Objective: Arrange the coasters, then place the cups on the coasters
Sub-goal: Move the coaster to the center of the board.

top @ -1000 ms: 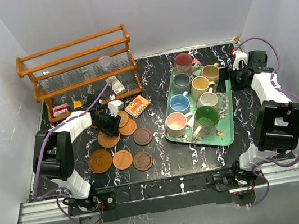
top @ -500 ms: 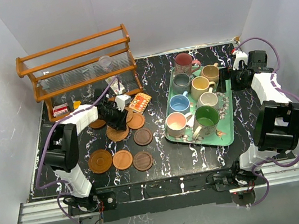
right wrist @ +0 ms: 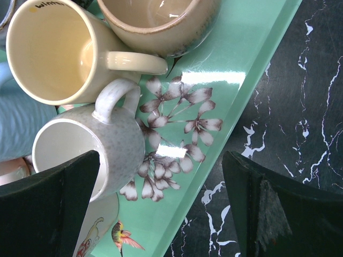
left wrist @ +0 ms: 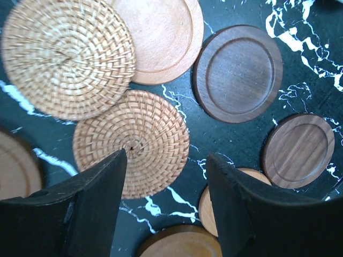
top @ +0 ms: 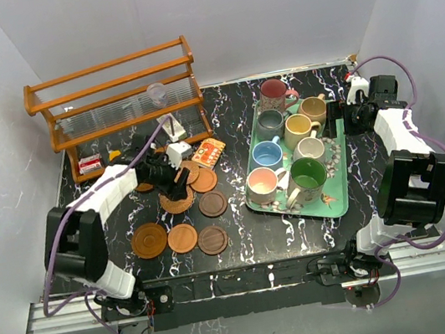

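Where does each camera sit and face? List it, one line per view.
Top external: above, behind the bases, looking down on the table; left arm and right arm show.
Left wrist: on the left arm, facing down at coasters; open left end effector shows.
Right wrist: on the right arm, facing down at green tray and mugs; open right end effector shows.
Shared: top and left wrist, coasters; top and right wrist, green tray.

Black, white-veined desk (top: 251, 243). Carries coasters (top: 181, 238) under and around the left pincer (top: 176, 181). Holds a green tray (top: 339, 199) well to its right, a wooden rack (top: 107, 77) behind.
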